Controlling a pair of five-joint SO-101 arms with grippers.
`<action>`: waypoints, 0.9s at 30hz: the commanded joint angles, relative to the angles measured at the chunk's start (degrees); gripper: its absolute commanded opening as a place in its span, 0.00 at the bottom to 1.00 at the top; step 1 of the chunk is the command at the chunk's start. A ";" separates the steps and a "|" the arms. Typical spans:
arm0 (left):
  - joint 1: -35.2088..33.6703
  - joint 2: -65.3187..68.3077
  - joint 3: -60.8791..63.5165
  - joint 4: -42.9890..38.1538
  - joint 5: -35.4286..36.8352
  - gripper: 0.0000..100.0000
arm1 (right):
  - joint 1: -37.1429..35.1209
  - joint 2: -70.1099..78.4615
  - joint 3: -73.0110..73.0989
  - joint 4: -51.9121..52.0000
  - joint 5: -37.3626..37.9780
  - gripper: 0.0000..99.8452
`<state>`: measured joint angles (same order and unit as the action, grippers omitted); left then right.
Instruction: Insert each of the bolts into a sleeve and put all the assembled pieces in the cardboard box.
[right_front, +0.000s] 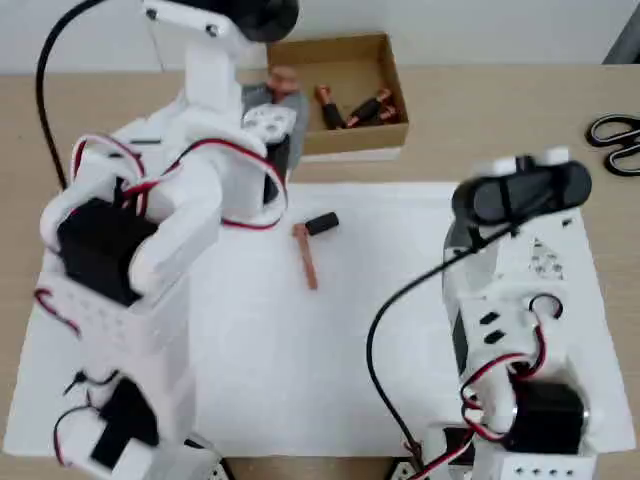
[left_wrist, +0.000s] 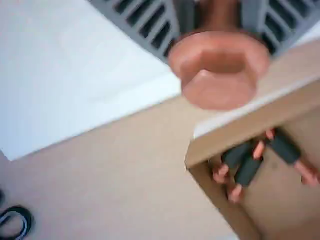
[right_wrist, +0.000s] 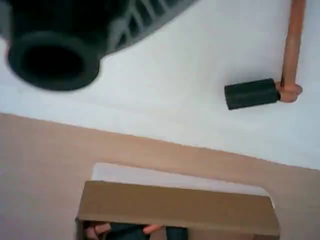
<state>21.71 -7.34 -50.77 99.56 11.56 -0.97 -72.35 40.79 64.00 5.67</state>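
Observation:
My left gripper (right_front: 277, 97) hangs at the left edge of the cardboard box (right_front: 345, 140), shut on a copper bolt (left_wrist: 220, 67) whose head points down by the box wall (left_wrist: 235, 135). Several assembled bolt-and-sleeve pieces (right_front: 360, 108) lie inside the box (right_wrist: 180, 207), seen close in the left wrist view (left_wrist: 250, 160). My right gripper (right_wrist: 60, 35) is shut on a black sleeve (right_wrist: 52, 60), its open end facing out, above the white mat. A loose black sleeve (right_front: 321, 223) and a loose copper bolt (right_front: 306, 258) lie touching on the mat, the sleeve (right_wrist: 250, 94) at the bolt's (right_wrist: 290, 50) head.
A white mat (right_front: 300, 370) covers the wooden table between the arms. Black scissors (right_front: 615, 140) lie at the far right edge. The right arm's body (right_front: 510, 330) stands over the mat's right side and the left arm's (right_front: 130, 260) over its left.

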 joint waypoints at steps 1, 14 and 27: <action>-0.44 -9.23 10.15 0.79 2.02 0.00 | -0.40 -8.13 6.33 -6.20 -0.26 0.00; -0.44 -18.90 35.56 -3.43 7.74 0.00 | -0.57 -20.26 26.11 -13.58 -7.82 0.00; -0.44 -20.31 46.20 -14.86 8.26 0.00 | -10.42 -31.34 38.15 -21.58 -14.33 0.00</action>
<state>21.71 -25.71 -4.88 86.73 18.95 -9.32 -102.86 78.42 45.71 -9.27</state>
